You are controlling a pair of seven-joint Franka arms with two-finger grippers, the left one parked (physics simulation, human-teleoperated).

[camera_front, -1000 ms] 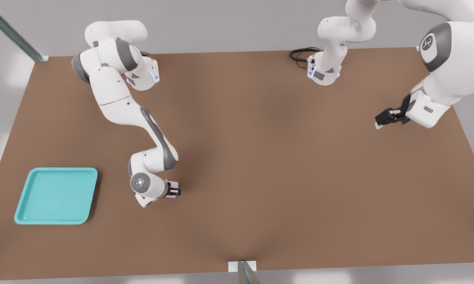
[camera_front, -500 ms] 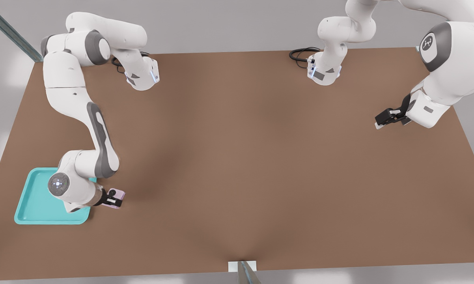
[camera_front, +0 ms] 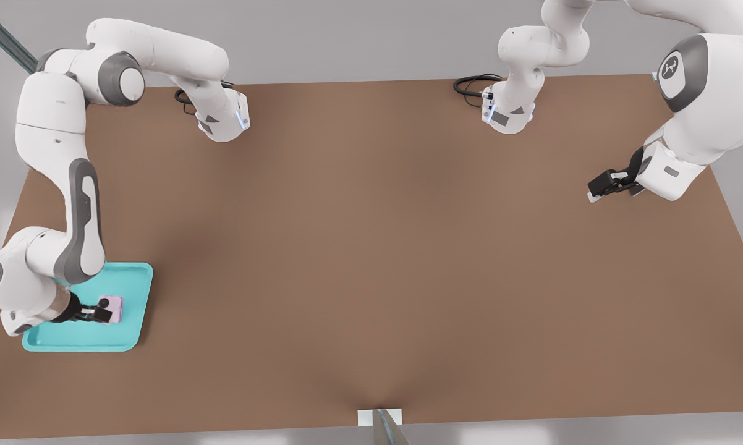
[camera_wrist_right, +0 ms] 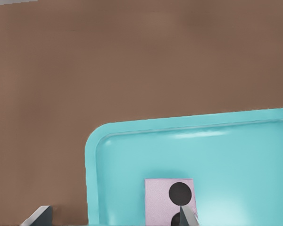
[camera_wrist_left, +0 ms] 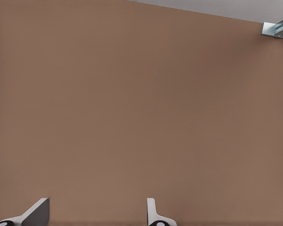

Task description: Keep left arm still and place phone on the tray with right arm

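The turquoise tray (camera_front: 131,285) lies at the front view's left, near the table's front edge. The lilac-pink phone (camera_front: 114,307) rests flat inside it, towards the side facing the table's middle, lenses up. In the right wrist view the phone (camera_wrist_right: 159,201) lies on the tray floor (camera_wrist_right: 236,160) close to a rounded corner. My right arm's gripper (camera_front: 98,312) hangs low over the tray, just on the front view's left of the phone. The gripper (camera_wrist_right: 115,217) is open: its fingers (camera_wrist_right: 40,215) stand much wider apart than the phone, and one tip overlaps a lens.
A brown table (camera_front: 377,247) carries everything. Two arm bases (camera_front: 223,120) stand along its far edge, with a black cable (camera_front: 470,83) beside one. A small metal bracket (camera_front: 379,417) sits at the front edge. The parked arm (camera_front: 687,123) hangs at the front view's right.
My right arm swung towards the front view's left, carrying the phone from the bare table to over the tray. The phone now lies in the tray and the fingers have spread.
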